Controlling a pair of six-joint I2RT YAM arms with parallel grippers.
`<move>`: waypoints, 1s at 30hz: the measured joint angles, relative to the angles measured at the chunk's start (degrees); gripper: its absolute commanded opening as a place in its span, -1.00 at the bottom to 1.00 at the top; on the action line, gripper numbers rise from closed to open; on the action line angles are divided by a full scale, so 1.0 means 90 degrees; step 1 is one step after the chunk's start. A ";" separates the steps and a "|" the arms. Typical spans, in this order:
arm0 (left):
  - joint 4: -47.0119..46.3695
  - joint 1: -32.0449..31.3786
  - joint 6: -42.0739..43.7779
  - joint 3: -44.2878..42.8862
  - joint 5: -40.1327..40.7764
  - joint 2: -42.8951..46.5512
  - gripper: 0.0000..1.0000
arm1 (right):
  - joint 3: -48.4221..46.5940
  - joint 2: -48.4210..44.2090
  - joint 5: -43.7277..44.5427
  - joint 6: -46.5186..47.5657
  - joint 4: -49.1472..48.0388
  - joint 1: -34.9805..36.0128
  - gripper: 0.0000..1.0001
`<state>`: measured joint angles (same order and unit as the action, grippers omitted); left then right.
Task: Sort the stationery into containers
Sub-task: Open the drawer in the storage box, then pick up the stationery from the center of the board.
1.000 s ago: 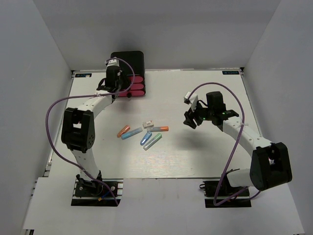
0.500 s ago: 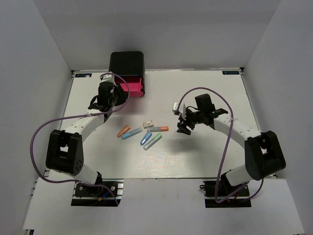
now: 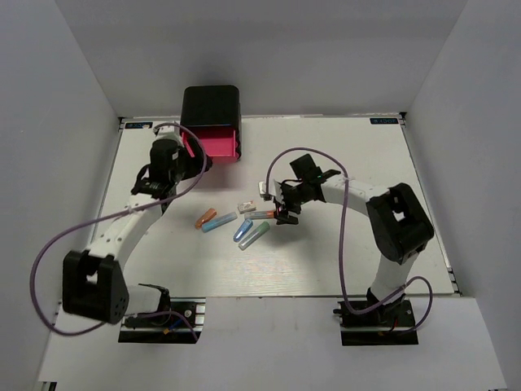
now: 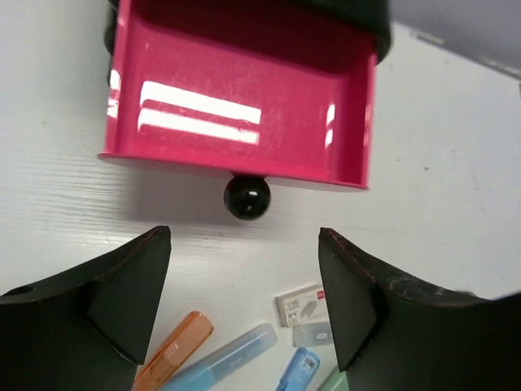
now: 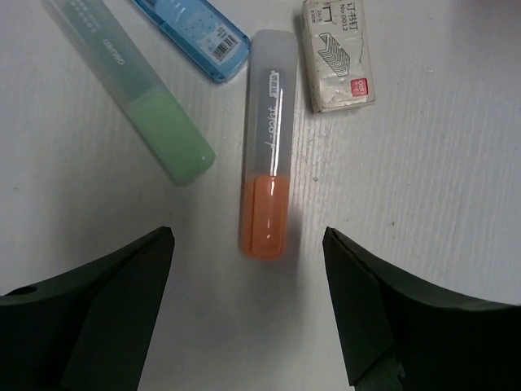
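Note:
The black box (image 3: 210,104) stands at the back left with one pink drawer (image 3: 216,145) pulled out and empty (image 4: 244,106). Its black knob (image 4: 247,196) is free, just ahead of my open left gripper (image 3: 194,161) (image 4: 244,301). The stationery lies mid-table: an orange piece (image 3: 203,217), a light blue piece (image 3: 219,221), a blue piece (image 3: 242,230), a pale green piece (image 3: 256,235), a white block (image 3: 246,207) and a clear piece with an orange end (image 3: 264,214). My right gripper (image 3: 283,210) (image 5: 248,309) is open over that orange end (image 5: 267,187), apart from it.
In the right wrist view the green piece (image 5: 134,90), the blue piece (image 5: 191,32) and the white block (image 5: 338,53) lie close round the orange-ended piece. White walls ring the table.
The left gripper pulled the pink drawer out, let go of the knob and drew back. The right gripper moved left to stand over the orange-ended piece.

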<state>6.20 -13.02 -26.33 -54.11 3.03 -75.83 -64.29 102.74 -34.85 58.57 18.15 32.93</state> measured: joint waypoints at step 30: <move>0.1151 0.0005 -0.1809 0.2084 -0.1474 0.1831 0.67 | -0.1452 -0.0542 0.0306 0.0265 0.1372 0.0049 -1.00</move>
<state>16.56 -12.97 -42.61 -35.35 -10.24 -59.35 -77.36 97.86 -32.10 60.95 30.50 33.36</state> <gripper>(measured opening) 0.839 0.314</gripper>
